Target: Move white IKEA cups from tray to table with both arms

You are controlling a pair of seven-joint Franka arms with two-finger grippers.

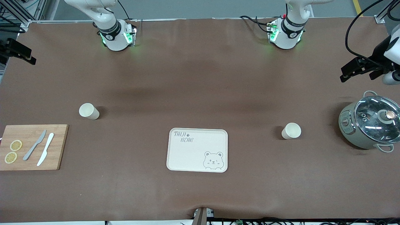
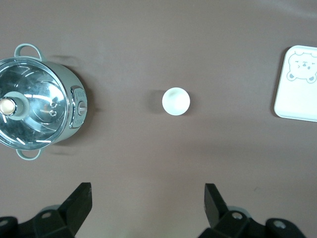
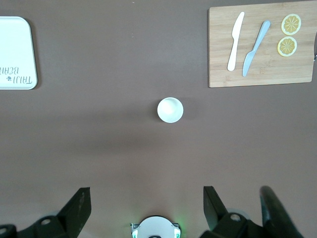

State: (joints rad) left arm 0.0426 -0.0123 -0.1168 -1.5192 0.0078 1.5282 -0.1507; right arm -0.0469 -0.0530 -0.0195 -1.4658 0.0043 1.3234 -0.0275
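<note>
As both cups (image 1: 89,111) (image 1: 291,131) stand on the table (image 1: 200,78) beside the empty tray (image 1: 197,150), left gripper (image 2: 146,203) and right gripper (image 3: 146,206) hang spread; cups seem light, stiff, best pinched across the rim

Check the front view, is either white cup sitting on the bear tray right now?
No, the tray is bare, and both cups stand on the brown table: one toward the right arm's end, the other toward the left arm's.

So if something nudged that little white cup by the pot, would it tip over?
Probably, if knocked near the rim: the cup is small, handleless and looks light. It tapers, so its footing is likely narrow. Tipped, its round wall would likely roll on the table.
</note>
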